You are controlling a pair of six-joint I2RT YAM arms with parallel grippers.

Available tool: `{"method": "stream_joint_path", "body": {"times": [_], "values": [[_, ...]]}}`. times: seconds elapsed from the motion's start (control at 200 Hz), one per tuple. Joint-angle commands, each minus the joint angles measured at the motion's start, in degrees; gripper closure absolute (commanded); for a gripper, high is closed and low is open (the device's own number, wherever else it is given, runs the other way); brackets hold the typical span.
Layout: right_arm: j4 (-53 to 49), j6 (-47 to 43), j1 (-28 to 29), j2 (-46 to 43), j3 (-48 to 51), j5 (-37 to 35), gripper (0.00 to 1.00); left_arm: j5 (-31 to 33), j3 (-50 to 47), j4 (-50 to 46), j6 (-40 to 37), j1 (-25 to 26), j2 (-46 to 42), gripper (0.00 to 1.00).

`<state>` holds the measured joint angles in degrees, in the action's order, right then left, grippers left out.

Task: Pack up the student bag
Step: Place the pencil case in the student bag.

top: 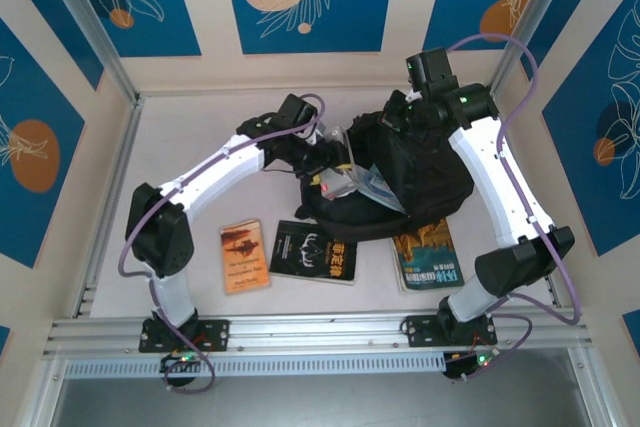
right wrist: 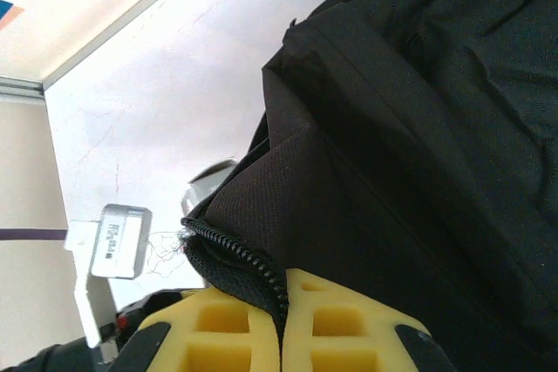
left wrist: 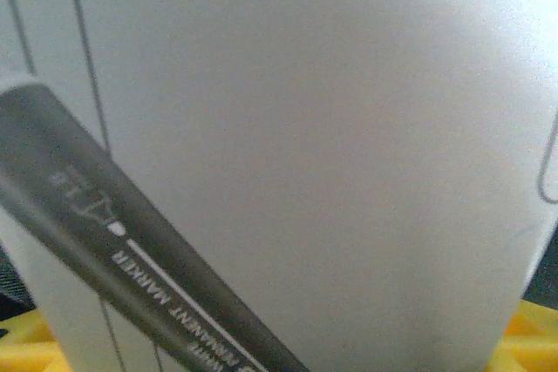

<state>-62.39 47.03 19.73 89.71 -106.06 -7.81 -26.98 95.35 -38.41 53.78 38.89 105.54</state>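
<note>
The student bag (top: 425,182), a large black backpack, lies at the table's middle right with its mouth facing left. My right gripper (top: 402,117) is at its far top edge; in the right wrist view this gripper (right wrist: 283,324) is shut on the bag's zipper edge (right wrist: 240,259) and holds the black fabric (right wrist: 418,128) up. My left gripper (top: 322,161) is at the bag's mouth, against a pale translucent case (top: 343,183). Close up, that case (left wrist: 331,154) has a grey permanent marker (left wrist: 96,241) inside. It lies between the widely parted yellow fingertips (left wrist: 534,337).
Three books lie on the table in front of the bag: an orange-brown one (top: 244,255), a black one (top: 313,251), and a dark illustrated one (top: 425,252) partly under the bag. Walls enclose the table (top: 180,147) on the left, back and right.
</note>
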Motion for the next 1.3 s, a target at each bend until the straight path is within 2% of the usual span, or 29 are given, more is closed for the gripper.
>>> {"method": "stream_joint_path", "body": {"times": [0.0,0.15,0.345,0.75,0.86,0.9,0.95,1.295], "values": [[2.31,3.94,-0.43,-0.51,-2.53,2.49,1.0,-2.22,1.21,0.19,-1.43,1.51,0.2,0.36],[2.63,5.98,-0.84,0.09,-3.36,3.24,1.0,-3.5,-1.27,2.19,-1.29,1.79,1.41,0.35],[4.24,9.71,-1.01,0.55,-2.73,5.76,1.0,-3.96,1.05,3.76,-1.25,2.09,6.89,0.34],[8.7,15.48,0.83,-0.41,1.98,9.11,1.0,-5.31,21.27,7.16,3.39,3.19,22.01,0.31],[9.55,16.47,0.95,-0.42,2.87,9.47,1.0,-6.72,22.94,9.83,6.55,3.71,25.02,0.24],[9.84,16.44,0.93,-0.33,2.92,9.55,1.0,-6.7,23.38,10.11,6.93,4.05,25.69,0.16],[10.29,16.14,0.89,-0.16,2.92,9.88,1.0,-7.01,23.95,10.29,7.0,4.46,26.2,0.0],[9.37,12.85,-1.49,-0.27,2.92,9.83,1.0,-9.56,23.49,15.2,6.04,4.0,22.22,0.0]]}}
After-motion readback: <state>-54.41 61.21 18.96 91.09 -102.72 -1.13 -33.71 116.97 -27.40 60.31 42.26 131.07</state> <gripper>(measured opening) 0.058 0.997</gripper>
